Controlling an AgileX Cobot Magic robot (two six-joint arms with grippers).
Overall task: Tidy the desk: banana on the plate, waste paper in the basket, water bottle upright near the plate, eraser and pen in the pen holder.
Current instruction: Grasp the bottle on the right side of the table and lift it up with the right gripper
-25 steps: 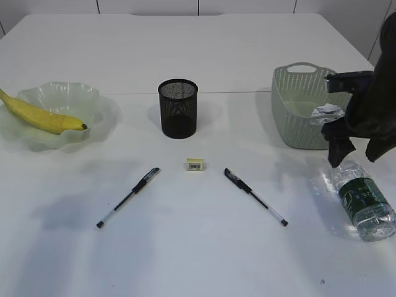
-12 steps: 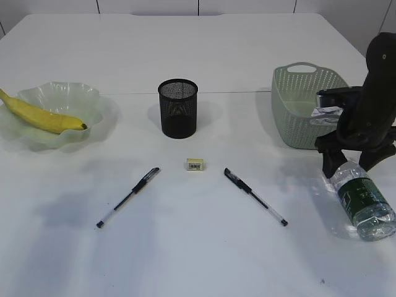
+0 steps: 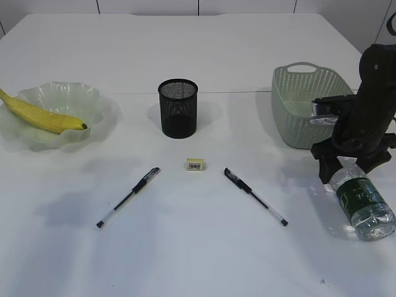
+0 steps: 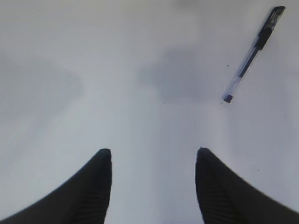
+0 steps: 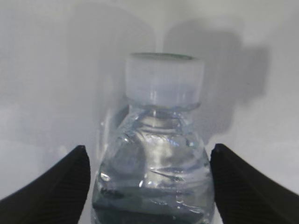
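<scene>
Jaws of the right gripper (image 5: 148, 168) stand wide apart, one on each side of the neck end of the small clear plastic water bottle with white cap and dark green label (image 3: 360, 198), which lies on its side between them; I cannot tell whether they touch it. Jaws of the left gripper (image 4: 153, 161) are also apart, with nothing but bare surface between them.

Beneath both spreads the large plain white counter (image 3: 204, 247). Just behind the right jaws stands the pale sage-green woven-look plastic basket (image 3: 298, 105). Well off to their left, past the middle, sits the translucent pale green scalloped plate (image 3: 59, 99), and the long yellow banana (image 3: 40, 116) lies in it. Between plate and basket stands the black wire-mesh pen holder (image 3: 178, 107). Ahead and to the right of the left jaws lies a clear-barrelled pen with a black cap (image 4: 253, 53); a second like pen (image 3: 255, 196) lies nearer the right jaws. Between the pens rests the tiny cream-yellow eraser (image 3: 195, 164).
</scene>
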